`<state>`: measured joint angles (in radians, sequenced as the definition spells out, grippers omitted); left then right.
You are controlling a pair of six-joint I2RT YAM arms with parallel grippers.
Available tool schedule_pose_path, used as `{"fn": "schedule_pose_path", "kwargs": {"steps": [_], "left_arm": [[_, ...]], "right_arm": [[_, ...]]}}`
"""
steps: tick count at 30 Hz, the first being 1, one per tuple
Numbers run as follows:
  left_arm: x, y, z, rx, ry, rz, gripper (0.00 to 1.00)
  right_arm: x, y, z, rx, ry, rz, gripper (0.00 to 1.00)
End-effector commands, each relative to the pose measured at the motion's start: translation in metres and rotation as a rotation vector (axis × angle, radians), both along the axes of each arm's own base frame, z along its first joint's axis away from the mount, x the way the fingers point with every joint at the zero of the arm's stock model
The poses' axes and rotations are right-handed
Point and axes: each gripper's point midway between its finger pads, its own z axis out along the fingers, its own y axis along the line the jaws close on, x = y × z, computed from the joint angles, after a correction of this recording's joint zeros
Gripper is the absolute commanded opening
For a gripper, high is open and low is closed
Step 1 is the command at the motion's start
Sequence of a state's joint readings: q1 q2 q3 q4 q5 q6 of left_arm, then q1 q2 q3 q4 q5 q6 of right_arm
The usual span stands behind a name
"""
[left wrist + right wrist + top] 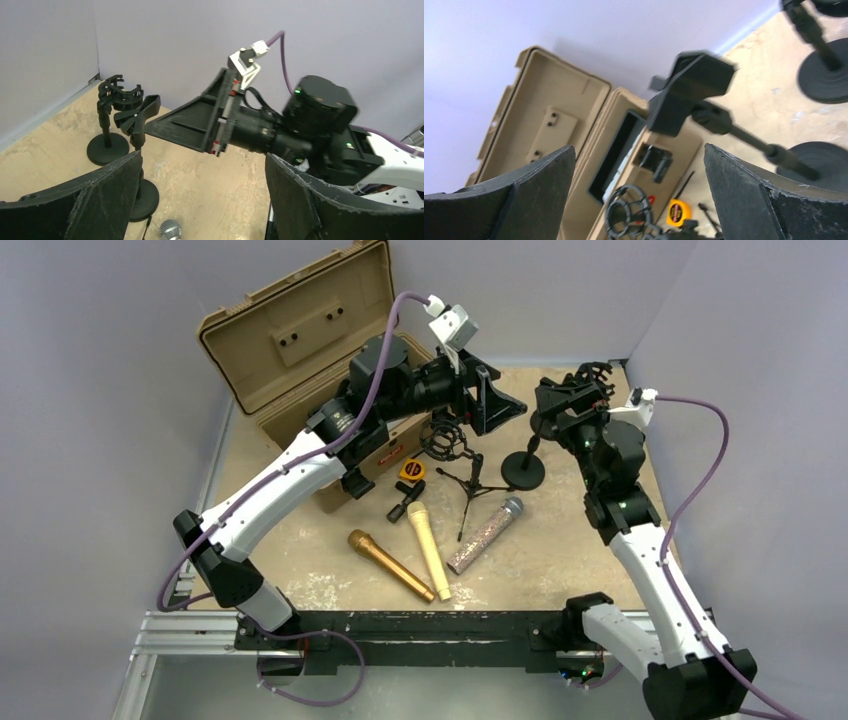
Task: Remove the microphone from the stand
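Worryingly, my left gripper [203, 155] and right gripper [639, 146] hung spread and empty near the stand [523, 472], which a careless swing might topple.

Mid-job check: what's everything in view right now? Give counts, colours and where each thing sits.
case: 1, tan, lid open, far left
shock mount: 1, black, on a tripod, mid-table by the case
round-base stands: 2, black, far right, clips look empty
tape measure: 1, yellow, left of the tripod
gold microphone: 1, lying near centre
cream microphone: 1, lying beside the gold one
glitter microphone: 1, silver, lying right of the cream one
short black item: 1, possibly a microphone, by the cream one's head
table: 1, beige
left gripper: 1, black, open, above the shock mount
right gripper: 1, black, open, over the stands
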<state>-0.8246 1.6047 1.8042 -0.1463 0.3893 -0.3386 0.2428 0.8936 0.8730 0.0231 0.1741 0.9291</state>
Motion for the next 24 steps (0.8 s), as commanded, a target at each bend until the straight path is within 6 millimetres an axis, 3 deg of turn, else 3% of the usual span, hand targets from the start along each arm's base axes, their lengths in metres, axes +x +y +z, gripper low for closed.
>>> {"fn": "schedule_pose_path", "kwargs": {"steps": [1, 7, 13, 20, 24], "left_arm": [[-0.015, 0.013, 0.036, -0.040, -0.110, 0.010, 0.90], [-0.019, 0.013, 0.042, -0.055, -0.112, -0.008, 0.90], [-0.021, 0.013, 0.044, -0.061, -0.116, -0.016, 0.90], [-0.025, 0.015, 0.046, -0.062, -0.118, -0.022, 0.90], [-0.026, 0.016, 0.048, -0.064, -0.120, -0.024, 0.90]], "right_arm": [[0.010, -0.021, 0.026, -0.034, -0.068, -0.017, 0.99], [0.018, -0.043, 0.028, -0.091, -0.103, -0.056, 0.98], [0.033, -0.047, 0.026, -0.130, -0.121, -0.050, 0.96], [0.049, -0.053, -0.007, -0.145, -0.072, -0.069, 0.88], [0.052, -0.056, -0.044, -0.151, 0.005, -0.081, 0.87]]}}
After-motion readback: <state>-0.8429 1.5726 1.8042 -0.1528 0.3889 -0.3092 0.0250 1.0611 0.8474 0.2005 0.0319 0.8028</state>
